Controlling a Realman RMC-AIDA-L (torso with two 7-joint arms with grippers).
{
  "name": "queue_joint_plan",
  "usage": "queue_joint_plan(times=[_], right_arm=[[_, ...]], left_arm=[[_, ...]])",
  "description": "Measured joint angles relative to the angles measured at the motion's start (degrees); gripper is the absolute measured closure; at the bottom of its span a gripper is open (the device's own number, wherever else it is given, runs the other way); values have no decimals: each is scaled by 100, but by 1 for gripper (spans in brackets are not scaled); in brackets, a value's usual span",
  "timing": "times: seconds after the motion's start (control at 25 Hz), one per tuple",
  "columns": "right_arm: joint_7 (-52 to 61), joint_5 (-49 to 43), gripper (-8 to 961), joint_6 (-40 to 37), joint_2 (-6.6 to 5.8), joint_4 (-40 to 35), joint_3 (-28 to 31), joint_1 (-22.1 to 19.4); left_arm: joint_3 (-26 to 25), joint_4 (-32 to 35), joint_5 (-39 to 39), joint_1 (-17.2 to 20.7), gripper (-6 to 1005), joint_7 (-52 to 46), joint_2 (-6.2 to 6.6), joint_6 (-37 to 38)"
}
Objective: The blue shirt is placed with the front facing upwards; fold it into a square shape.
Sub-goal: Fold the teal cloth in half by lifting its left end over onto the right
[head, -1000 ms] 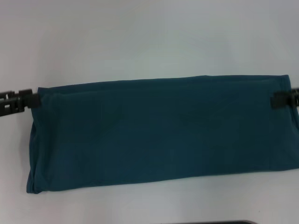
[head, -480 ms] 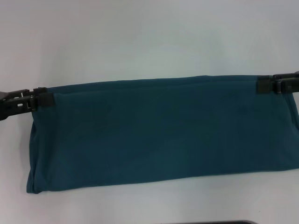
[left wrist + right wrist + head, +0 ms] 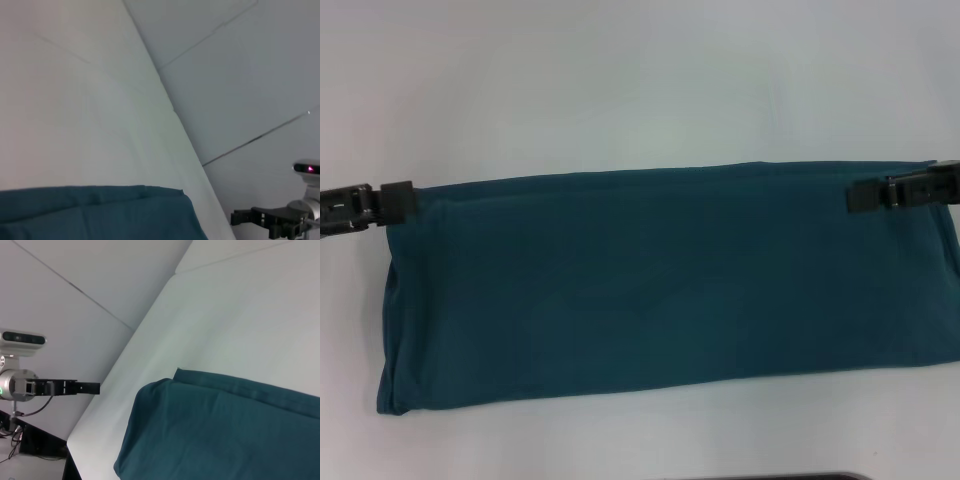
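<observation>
The blue shirt (image 3: 660, 280) lies flat on the white table (image 3: 620, 90) as a wide, low rectangle, plain side up, with no lettering or collar showing. My left gripper (image 3: 398, 200) sits at the shirt's far left corner, level with its far edge. The right wrist view shows the left gripper (image 3: 92, 388) hanging beside the table, apart from the shirt (image 3: 225, 430). My right gripper (image 3: 865, 196) reaches in over the far right corner of the cloth. In the left wrist view the right gripper (image 3: 240, 218) is off past the shirt (image 3: 100, 215) corner.
The table's side edge (image 3: 100, 405) drops off just beyond the shirt's left end. A dark object (image 3: 770, 477) pokes in at the near edge of the head view. Bare white tabletop stretches behind the shirt.
The left gripper has pulled back outward to the shirt's left edge and slightly farther away. The right gripper has slid inward over the cloth. The shirt itself lies as before.
</observation>
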Motion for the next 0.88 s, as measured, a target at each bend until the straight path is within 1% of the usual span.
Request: queue_joint_plan(times=[0.04,0.16,0.32,0.56,0.64,0.88], right_arm=[[22,0,53,10,-5,0,1,9],[42,2,54,46,-12,0,62,13],[30,5,55,33,-22,0,392,-44],[18,6,57,20,-36,27,626,-117],[34,6,57,17,-25,22,610,-131],[64,-9,59,15,-4,38,594,-156]], left_arm=[[0,0,0,0,124,0,0,0],[18,211,0,-29,78,-127,64,-18],[64,677,37,-72,79,-99,84,-182],[70,1288,348,-85,78,-51,164,-941],[87,1375,601,-118,79,-35,160,-1278],[142,1384,995,-194,79,-78,135,-1456]])
